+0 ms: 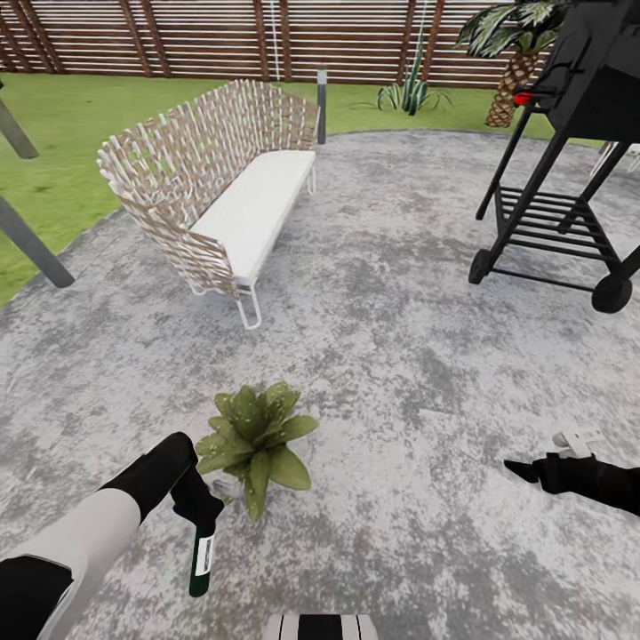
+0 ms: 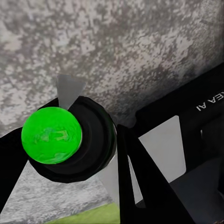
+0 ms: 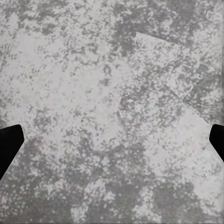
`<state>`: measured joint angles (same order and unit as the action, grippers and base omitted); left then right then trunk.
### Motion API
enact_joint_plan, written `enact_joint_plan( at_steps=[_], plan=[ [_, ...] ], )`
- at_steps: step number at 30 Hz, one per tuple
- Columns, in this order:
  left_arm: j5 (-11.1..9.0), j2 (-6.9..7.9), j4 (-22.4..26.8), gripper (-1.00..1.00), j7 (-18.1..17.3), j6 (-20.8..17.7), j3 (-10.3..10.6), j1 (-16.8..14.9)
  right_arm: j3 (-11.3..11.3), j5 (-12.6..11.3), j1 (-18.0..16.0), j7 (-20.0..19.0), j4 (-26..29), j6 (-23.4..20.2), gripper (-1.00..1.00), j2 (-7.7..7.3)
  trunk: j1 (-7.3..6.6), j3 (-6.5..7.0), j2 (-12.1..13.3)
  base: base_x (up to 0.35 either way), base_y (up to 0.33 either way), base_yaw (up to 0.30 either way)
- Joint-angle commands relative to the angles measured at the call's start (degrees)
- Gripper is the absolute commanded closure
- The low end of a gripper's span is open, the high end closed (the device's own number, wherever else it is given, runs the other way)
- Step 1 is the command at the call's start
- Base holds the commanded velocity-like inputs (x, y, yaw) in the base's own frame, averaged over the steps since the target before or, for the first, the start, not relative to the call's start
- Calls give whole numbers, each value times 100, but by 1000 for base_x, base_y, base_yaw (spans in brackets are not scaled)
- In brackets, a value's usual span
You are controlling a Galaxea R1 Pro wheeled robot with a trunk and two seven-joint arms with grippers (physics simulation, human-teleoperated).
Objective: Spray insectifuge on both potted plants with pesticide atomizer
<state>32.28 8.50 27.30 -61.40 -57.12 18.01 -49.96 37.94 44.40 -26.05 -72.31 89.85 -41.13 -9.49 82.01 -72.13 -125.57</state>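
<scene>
Grey mottled paving (image 1: 382,356) is spreading under everything, with lawn and a slatted fence (image 1: 222,36) behind it and a woven bench (image 1: 222,191) standing at the left. Your left gripper (image 1: 197,508) is clamping the spray bottle (image 1: 204,558), which is hanging label outward just left of the small potted plant (image 1: 256,437); in the left wrist view the bottle's green end (image 2: 51,135) is sitting between the dark fingers. Judging from this, you are lining up the spray, and the bottle looks to be pointing at the ground rather than at the leaves, so you probably want to be turning the wrist until the nozzle is facing the rosette, then sweeping across all the leaves. Which end is carrying the nozzle I cannot tell. Keep the bottle just clear of the leaves. At the right, a black grill (image 1: 569,151) is standing well away, and your right gripper (image 1: 520,469) is hovering idle with its jaws apart over bare paving.
</scene>
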Motion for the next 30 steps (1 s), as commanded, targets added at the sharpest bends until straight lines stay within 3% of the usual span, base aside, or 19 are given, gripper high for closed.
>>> enact_joint_plan(
  at_steps=[1, 11, 17, 24, 30],
  plan=[
    [51, 3, 12, 100, -58, -28, 18, -1, 6, 41, -6, -49, 6, -46, -100, 0, 0, -3, -2, 42, -58, 32],
    [51, -4, 12, 100, -57, -27, 35, 5, 12, 42, -6, -46, 6, -44, -100, 0, 0, -1, -2, 8, -17, 141],
    [51, -5, 12, 100, -57, -27, 30, 5, 12, 42, -6, -47, 6, -44, -100, 0, 0, -1, -2, 0, -248, 230],
    [51, 2, 12, 100, -57, -27, 31, 9, 11, 42, -6, -47, 6, -44, -100, 0, 0, -1, -2, 0, -237, 36],
    [51, 2, 12, 100, -57, -27, 30, 6, 12, 42, -6, -42, -1, -46, -100, 0, 0, -1, -2, 0, -50, 3]
  ],
)
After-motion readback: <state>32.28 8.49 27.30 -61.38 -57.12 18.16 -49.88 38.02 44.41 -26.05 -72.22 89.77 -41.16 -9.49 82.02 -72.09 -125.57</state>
